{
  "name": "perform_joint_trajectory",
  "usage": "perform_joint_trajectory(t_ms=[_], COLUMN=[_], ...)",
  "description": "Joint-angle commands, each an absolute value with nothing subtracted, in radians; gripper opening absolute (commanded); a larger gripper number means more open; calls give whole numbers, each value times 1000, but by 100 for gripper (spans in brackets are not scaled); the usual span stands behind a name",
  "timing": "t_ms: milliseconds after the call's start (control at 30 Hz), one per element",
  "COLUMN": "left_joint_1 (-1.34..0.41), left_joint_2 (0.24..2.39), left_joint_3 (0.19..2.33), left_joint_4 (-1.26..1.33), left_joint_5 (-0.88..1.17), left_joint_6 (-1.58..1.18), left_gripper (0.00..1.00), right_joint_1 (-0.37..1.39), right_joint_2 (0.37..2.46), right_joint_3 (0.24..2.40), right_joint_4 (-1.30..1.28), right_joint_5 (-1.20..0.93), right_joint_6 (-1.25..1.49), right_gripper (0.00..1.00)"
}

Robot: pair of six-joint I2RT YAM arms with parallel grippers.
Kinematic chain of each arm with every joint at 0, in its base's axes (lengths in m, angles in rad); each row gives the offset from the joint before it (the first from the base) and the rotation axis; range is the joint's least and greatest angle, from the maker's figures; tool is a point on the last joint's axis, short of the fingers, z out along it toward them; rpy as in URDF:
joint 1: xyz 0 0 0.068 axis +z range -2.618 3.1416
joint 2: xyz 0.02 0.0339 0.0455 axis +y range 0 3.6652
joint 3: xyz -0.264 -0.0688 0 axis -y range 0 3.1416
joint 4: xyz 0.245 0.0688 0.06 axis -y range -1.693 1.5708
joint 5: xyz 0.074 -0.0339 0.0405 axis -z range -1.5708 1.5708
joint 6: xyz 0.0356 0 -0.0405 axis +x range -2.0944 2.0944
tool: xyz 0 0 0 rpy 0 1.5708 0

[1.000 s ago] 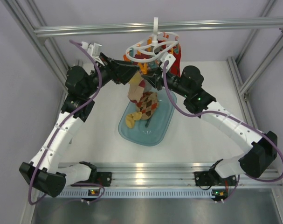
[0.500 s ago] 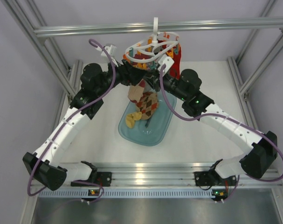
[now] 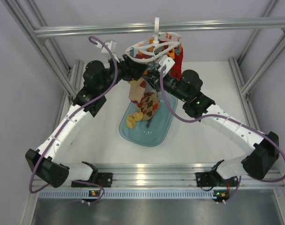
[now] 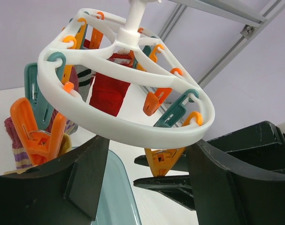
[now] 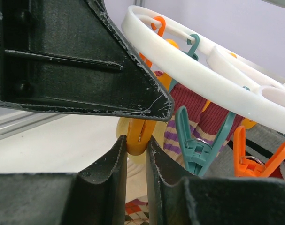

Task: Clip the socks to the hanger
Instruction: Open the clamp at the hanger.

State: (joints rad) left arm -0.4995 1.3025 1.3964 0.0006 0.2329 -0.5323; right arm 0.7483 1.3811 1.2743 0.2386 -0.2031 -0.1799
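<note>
The left arm (image 3: 67, 129) and right arm (image 3: 231, 124) have white smooth shells between bulky black joints. A purple cable (image 3: 104, 82) loops along each. Black bases (image 3: 93, 180) sit at 6 o'clock, with small lights (image 3: 220, 193) glowing. The left claw (image 4: 142, 187) and right claw (image 5: 136, 178) are matte black, and the right's edges are scratched pale.

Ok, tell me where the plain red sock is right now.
In the top view the red sock hangs from the right side of the hanger, just beyond the right arm.
</note>
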Motion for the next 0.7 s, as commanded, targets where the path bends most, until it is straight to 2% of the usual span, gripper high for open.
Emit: perform_joint_trajectory(t_ms=[0,167,233,400,433,467,500,533,600,633,667], left_joint_1=[-505,-505,-505,-505,-505,-505,-505,-503,-505,-503,-505], left_joint_2=[1298,1298,1298,1301,1299,1299,1298,1299,1301,1301,1301], left_joint_3=[1431,1424,1419,1413,1413,1413,1413,1414,1413,1411,1411], left_joint_4=[97,124,130,123,114,110,106,95,92,92,91], left_joint_5=[192,192,190,196,195,192,189,189,196,199,202], left_joint_6=[-549,-584,-592,-612,-612,-612,-611,-609,-609,-607,-606], left_gripper=[70,64,56,27,16,11,7,1,0,0,0], right_joint_1=[779,788,788,788,788,788,788,788,784,781,778], right_joint_2=[1355,1358,1358,1356,1358,1358,1355,1353,1342,1338,1333], right_joint_3=[1281,1278,1278,1269,1270,1273,1276,1273,1256,1247,1230], right_joint_4=[284,285,284,285,282,266,256,246,230,229,226], right_joint_5=[-224,-224,-222,-198,-195,-193,-192,-192,-187,-187,-189], right_joint_6=[-190,-201,-206,-215,-215,-218,-222,-224,-232,-232,-230], right_gripper=[0,0,0,0,0,1,8,25,37,48,52])
